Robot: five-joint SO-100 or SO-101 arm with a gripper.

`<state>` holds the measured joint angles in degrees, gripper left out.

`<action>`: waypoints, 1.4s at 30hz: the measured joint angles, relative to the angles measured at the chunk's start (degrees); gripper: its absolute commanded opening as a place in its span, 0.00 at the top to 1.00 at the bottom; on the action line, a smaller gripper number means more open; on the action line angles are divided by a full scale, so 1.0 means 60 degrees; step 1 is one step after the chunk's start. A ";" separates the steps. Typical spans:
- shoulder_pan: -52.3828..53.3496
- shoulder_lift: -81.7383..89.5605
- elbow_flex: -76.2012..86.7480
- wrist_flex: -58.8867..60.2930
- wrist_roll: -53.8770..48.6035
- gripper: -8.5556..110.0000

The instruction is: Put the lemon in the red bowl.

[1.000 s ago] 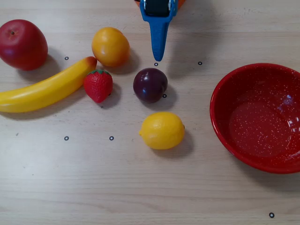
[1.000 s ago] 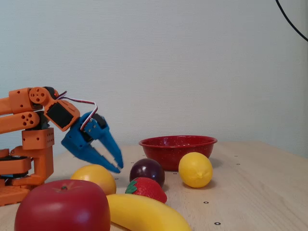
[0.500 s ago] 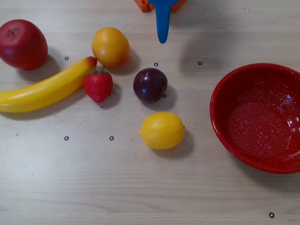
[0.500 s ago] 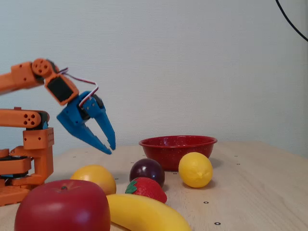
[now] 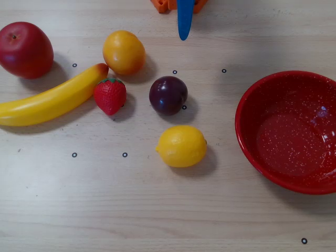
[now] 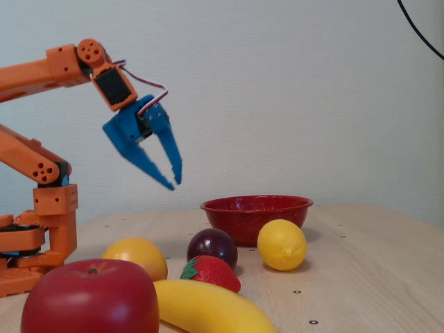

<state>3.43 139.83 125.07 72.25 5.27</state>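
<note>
Lighting evenly and brightly in both views, diffuse, arriving from above. Casting soft shadows in the overhead view, falling to the lower right of the lemon (image 5: 181, 146) and plum (image 5: 168, 95). Showing small glare patches on the wall of the red bowl (image 5: 320, 113). Blurring the near apple (image 6: 90, 297) and banana (image 6: 208, 307) in the fixed view; holding the bowl rim (image 6: 257, 203) sharper. Showing no evident edge distortion.
</note>
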 measured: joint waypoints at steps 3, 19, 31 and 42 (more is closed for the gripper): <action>0.0000 -0.0776 -0.0791 0.0176 0.0176 0.93; -0.0527 -0.6226 -0.6167 0.2344 0.0264 0.90; -0.0542 -0.9082 -0.8130 0.3062 -0.0308 0.47; -0.0542 -1.1104 -0.9141 0.2212 -0.0439 0.42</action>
<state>0.18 73.21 70.22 85.52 2.64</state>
